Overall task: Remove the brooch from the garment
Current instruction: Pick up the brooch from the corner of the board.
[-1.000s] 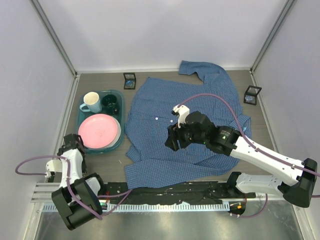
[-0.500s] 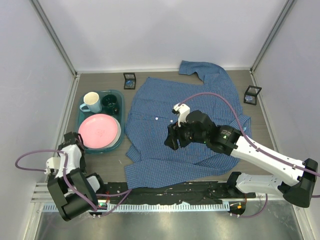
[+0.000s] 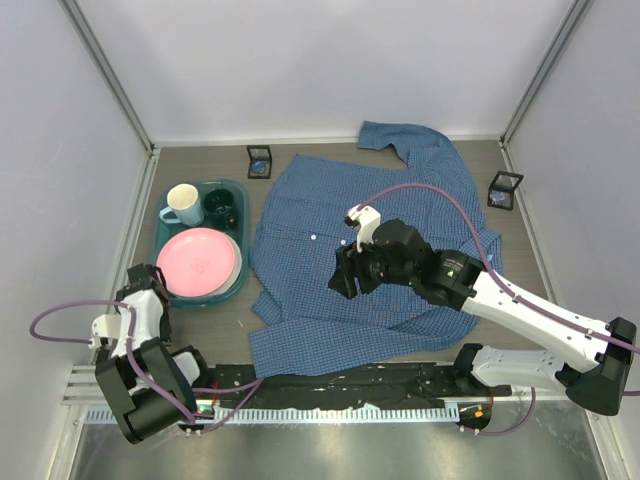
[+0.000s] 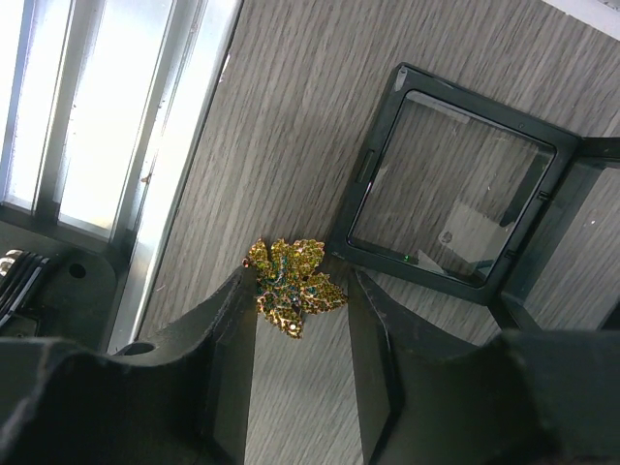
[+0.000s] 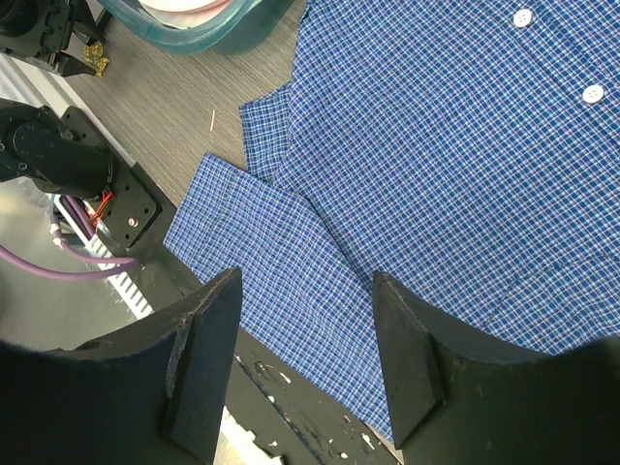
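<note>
The brooch (image 4: 294, 298), a gold leaf-shaped piece set with green and blue stones, is off the shirt (image 3: 300, 215) and sits near the near-left corner of the worktop (image 4: 291, 116), between the fingers of the left gripper (image 4: 302, 278). The left gripper's jaws stand partly apart with the brooch filling the gap. One finger (image 4: 228, 339) touches the brooch edge, but whether the jaws clamp it, or whether it rests on the worktop, cannot be told. An open dark-framed clear case (image 4: 455, 203) lies just beside the brooch, its corner nearly touching it. The shirt lies spread flat across the middle of the worktop with its collar toward the right edge and one sleeve folded along the near edge. The right gripper (image 3: 342, 282) hangs above the lower middle of the shirt. Its jaws are wide apart with nothing between them. A teal tray (image 3: 240, 195) sits at the left edge, between the left gripper and the far-left corner. It carries a pink plate (image 3: 198, 262), a light blue mug (image 3: 183, 203) and a dark green cup (image 3: 221, 208). Two more small cases stand near the far edge, one (image 3: 259, 160) left of the far sleeve and one (image 3: 505, 187) close to the right edge.
</note>
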`<state>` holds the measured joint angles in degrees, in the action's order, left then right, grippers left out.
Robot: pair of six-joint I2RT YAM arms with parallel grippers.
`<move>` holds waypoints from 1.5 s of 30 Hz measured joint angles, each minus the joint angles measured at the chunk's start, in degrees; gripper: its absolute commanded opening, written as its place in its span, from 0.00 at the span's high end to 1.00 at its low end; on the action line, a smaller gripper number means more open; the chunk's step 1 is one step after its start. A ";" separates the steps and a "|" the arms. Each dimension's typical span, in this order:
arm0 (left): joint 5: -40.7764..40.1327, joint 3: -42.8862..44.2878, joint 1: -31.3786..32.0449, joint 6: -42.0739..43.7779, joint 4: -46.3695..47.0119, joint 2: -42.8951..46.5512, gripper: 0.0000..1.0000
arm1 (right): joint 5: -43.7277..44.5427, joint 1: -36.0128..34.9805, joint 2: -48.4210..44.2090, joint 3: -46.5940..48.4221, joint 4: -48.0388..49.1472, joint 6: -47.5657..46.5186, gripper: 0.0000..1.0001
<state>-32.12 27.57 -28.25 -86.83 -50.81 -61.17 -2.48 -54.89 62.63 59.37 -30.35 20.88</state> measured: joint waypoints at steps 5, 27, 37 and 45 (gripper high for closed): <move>0.28 0.04 0.00 -0.48 -0.63 1.01 0.70 | -0.04 0.17 0.00 0.00 0.13 0.00 0.38; 0.94 1.60 0.00 -2.75 -6.45 2.51 1.00 | -0.72 0.26 0.04 -0.31 2.08 0.48 0.39; 0.79 4.44 0.00 -2.69 -9.22 1.84 1.00 | -0.92 0.26 0.81 -0.90 2.51 0.50 0.39; 0.52 5.95 0.00 -2.27 -11.50 1.09 1.00 | -1.14 0.26 0.87 -1.20 2.73 0.55 0.39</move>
<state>-31.59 33.52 -28.25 -89.10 -62.30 -60.07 -3.62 -54.63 63.51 58.17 -27.62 21.43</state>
